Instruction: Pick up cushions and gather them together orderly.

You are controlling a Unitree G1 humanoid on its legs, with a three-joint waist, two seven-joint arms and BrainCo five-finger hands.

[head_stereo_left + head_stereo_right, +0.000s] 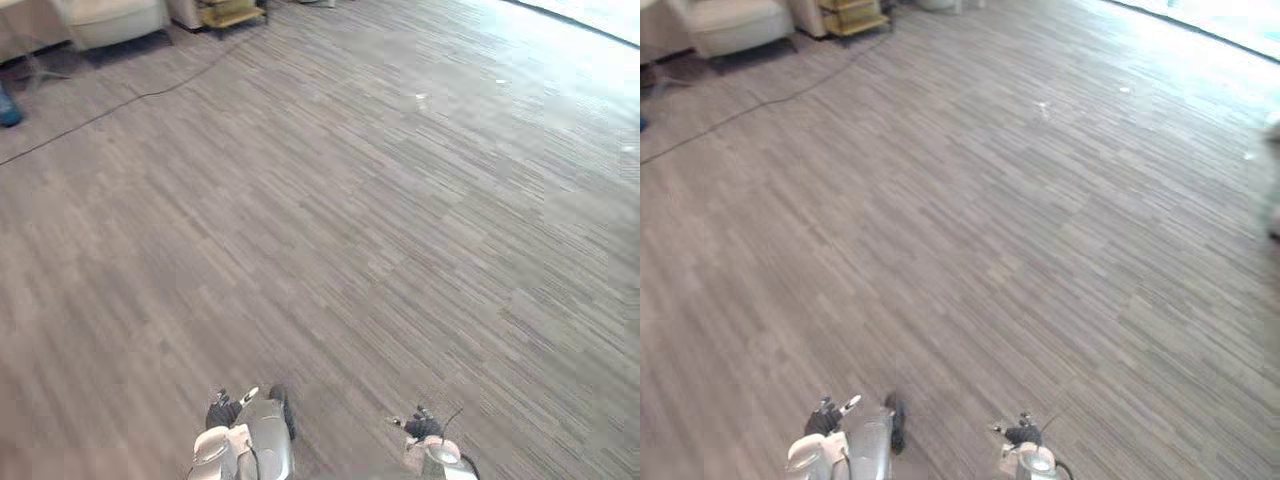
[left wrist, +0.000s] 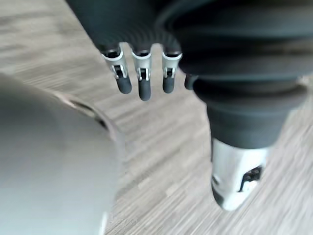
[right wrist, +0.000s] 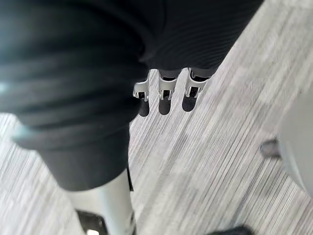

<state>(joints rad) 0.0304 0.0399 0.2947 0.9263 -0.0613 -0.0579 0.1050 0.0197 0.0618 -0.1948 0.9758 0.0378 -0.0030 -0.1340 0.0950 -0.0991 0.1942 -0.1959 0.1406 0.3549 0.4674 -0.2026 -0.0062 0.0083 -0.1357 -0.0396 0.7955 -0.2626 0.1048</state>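
Left eye view: bare grey plank floor [image 1: 350,230] runs from 6 o'clock up to 12; nothing lies on it within reach
Left hand [image 2: 143,78]: hangs low at about 7 o'clock of the eye views; fingers straight and slightly apart, well clear of the thumb; nothing held
Right hand [image 3: 165,95]: hangs low at about 5 o'clock; fingers straight, apart from the thumb; nothing held
Cushions: neither hand carries one; the one padded thing I can make out is the pale seat [image 1: 110,18] far off at 11 o'clock, at the room's edge; whether its pad is a loose cushion I cannot tell from here
Beside the seat: a low yellow-wood shelf [image 1: 232,12] on its 3 o'clock side, near it but apart
Bearing that matters: the pale seat lies well ahead and to the left of both hands, across the whole stretch of floor; no reach from this spot can meet it
Long axis: the pad's longer side seems to run roughly 9 to 3 across the view; only a judgement, as it is cut by the frame's edge
Nearer arm: the left, by a little, since the seat sits left of the midline
Step in hand: searching, as I judge it; gathering not yet begun
Next move calls for: a turn toward 11 o'clock and a walk in before either arm lifts
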